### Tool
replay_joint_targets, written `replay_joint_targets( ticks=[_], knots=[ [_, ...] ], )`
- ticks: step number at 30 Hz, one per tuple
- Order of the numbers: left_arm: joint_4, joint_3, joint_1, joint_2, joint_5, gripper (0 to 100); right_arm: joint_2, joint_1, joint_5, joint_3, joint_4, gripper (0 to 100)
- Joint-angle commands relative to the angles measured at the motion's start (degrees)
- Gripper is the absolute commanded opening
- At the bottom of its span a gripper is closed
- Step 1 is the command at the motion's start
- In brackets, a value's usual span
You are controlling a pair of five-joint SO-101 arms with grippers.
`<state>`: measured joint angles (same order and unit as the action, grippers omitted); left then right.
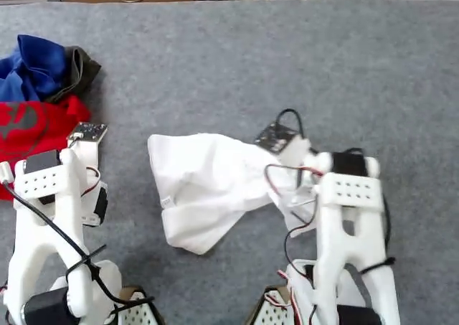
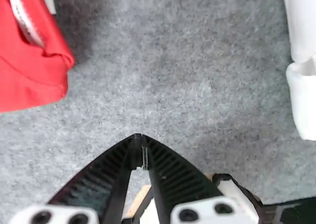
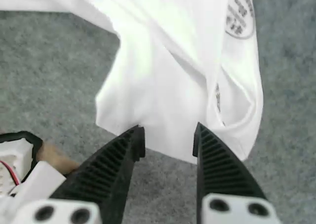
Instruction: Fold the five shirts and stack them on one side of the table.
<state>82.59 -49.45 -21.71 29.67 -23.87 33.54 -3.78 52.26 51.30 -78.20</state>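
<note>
My right tool [image 3: 168,133] is spread open at the near edge of the crumpled white shirt [image 3: 187,70]. My left tool [image 2: 139,141] is clenched, empty, over the grey counter [image 2: 173,75] left of that shirt. Farther left lie the red shirt [image 1: 43,124], then the blue shirt [image 1: 32,70] and the dark shirt [image 1: 82,70].

You could read no text anywhere: the white shirt [image 3: 163,75] bore a round neck print [image 3: 240,14] whose lettering was too small to make out, and the red shirt [image 1: 54,128] showed a wordless grey emblem [image 1: 18,120].
</note>
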Motion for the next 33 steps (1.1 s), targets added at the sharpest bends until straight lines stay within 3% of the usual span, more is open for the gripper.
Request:
replay_joint_targets(
  ticks=[1,5,9,22,33],
  knots=[
    [0.9,0.2,0.3,1.3,-0.4,3,-5.0,4.7,-4.3,0.2,6.2,18.1],
    [1.1,0.2,0.3,1.3,-0.4,3,-14.3,4.9,-6.7,-3.0,10.4,16.8],
    [1.1,0.2,0.2,1.3,-0.4,3,-20.3,5.1,-6.9,-9.9,7.3,0.8],
    [1.1,0.2,0.4,1.3,-0.4,3,-23.1,5.3,-7.3,-29.1,1.8,1.5],
    [1.1,0.3,0.7,1.3,-0.4,3,-41.6,10.8,-12.0,-49.7,1.8,1.8]
  ],
)
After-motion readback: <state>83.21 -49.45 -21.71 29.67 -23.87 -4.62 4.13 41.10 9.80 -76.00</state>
